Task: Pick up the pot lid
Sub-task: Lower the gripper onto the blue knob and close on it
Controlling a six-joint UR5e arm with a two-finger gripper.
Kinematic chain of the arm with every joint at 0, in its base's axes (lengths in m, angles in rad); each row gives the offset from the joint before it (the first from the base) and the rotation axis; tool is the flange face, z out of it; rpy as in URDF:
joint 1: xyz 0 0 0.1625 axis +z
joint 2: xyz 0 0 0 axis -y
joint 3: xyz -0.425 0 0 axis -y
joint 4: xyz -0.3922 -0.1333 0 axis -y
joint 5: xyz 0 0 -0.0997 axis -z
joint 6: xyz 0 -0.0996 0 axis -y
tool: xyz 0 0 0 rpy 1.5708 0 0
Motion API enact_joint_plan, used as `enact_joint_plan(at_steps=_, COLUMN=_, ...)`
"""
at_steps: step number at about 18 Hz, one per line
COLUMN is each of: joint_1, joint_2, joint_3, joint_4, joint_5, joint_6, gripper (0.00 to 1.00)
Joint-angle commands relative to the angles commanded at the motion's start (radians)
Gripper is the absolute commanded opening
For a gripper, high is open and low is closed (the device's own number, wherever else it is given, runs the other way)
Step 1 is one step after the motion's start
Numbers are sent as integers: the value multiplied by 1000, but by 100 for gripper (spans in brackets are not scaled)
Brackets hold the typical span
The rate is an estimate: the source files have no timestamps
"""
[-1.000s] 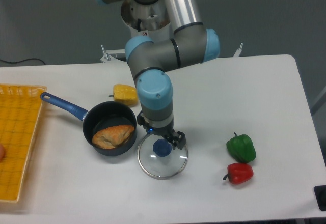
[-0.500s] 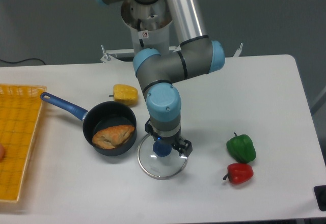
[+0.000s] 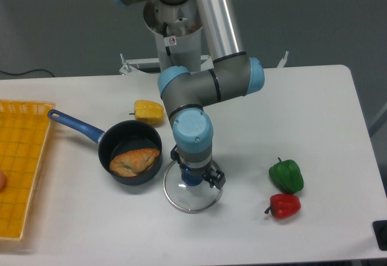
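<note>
The gripper (image 3: 196,167) points down over the pot lid, its two fingers spread apart, one at the upper left of the knob and one at the right. A clear glass pot lid (image 3: 192,199) with a thin metal rim lies on the table, just right of the black pan. Its blue knob (image 3: 192,178) shows partly below the gripper, which hides the knob's upper part and the lid's far side. Whether the fingertips touch the lid or knob cannot be told.
A black pan (image 3: 115,140) with a blue handle holds a brown bread-like item (image 3: 134,162). Behind it lies a yellow object (image 3: 149,112). A green pepper (image 3: 286,176) and a red pepper (image 3: 283,205) lie at the right. An orange crate (image 3: 24,157) stands at the left edge.
Over the last second the gripper has come down and farther from the camera, covering more of the knob. Its fingers remain apart. The lid and the other objects have not moved.
</note>
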Motion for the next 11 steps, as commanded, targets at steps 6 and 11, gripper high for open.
enact_joint_plan(at_steps=6, joint_1=-8, joint_2=-14, joint_3=-2, joint_4=2, joint_5=-2, joint_6=-12, gripper=100)
enact_joint_plan(at_steps=11, joint_1=-9, joint_2=-15, joint_3=-2, joint_4=5, joint_5=-9, joint_6=-15, gripper=100)
